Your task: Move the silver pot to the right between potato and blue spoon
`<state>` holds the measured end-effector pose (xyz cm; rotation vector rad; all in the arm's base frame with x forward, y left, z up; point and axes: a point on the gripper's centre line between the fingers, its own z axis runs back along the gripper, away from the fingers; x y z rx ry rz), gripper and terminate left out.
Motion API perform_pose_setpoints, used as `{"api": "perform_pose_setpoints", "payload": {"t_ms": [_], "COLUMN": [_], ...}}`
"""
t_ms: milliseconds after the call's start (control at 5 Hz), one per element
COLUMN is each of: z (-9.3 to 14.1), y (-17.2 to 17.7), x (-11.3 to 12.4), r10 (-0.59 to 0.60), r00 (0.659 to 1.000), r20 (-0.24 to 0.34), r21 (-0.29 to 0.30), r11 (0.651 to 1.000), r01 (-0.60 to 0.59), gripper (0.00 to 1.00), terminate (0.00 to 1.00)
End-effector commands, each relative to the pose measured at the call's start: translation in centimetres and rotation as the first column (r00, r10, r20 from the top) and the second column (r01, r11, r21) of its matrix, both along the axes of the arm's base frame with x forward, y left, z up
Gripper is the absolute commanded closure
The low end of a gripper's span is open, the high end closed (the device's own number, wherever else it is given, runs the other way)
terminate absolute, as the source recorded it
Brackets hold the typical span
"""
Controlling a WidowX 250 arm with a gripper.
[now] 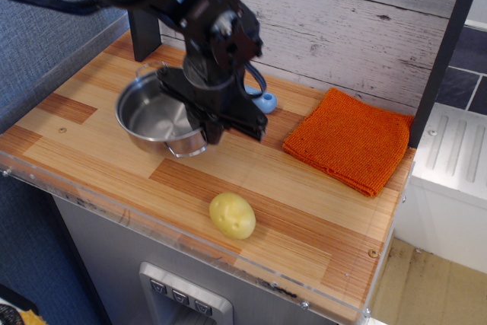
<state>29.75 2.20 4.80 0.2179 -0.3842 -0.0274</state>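
Note:
The silver pot (pixel 156 118) is a shallow shiny round pot, held near the middle-left of the wooden counter. My black gripper (pixel 204 122) is shut on the pot's right rim; whether the pot touches the counter cannot be told. The pale-yellow potato (pixel 232 215) lies near the front edge, below and right of the pot. Only the light-blue handle tip of the blue spoon (pixel 265 101) shows behind my gripper; its grey bowl is hidden by the arm.
A folded orange cloth (pixel 348 139) lies at the right back of the counter (pixel 91 142). A plank wall (pixel 342 28) runs along the back. A dark post (pixel 449 43) stands at the right edge.

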Motion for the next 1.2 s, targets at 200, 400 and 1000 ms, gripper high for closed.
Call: {"api": "perform_pose_setpoints", "payload": {"t_ms": [200, 400, 1000], "z": [-3.1, -3.4, -2.5], "y": [-2.1, -2.2, -1.9], "x": [-0.3, -0.2, 0.2], "r10": [-0.050, -0.044, 0.001], "r00": [0.998, 0.999, 1.000], "r20": [-0.031, -0.031, -0.019], "r21": [0.016, 0.009, -0.022], "r11": [0.999, 0.999, 1.000], "r01": [0.050, 0.044, -0.001], "gripper": [1.00, 1.00, 0.00], "terminate": [0.00, 0.00, 0.00]}}
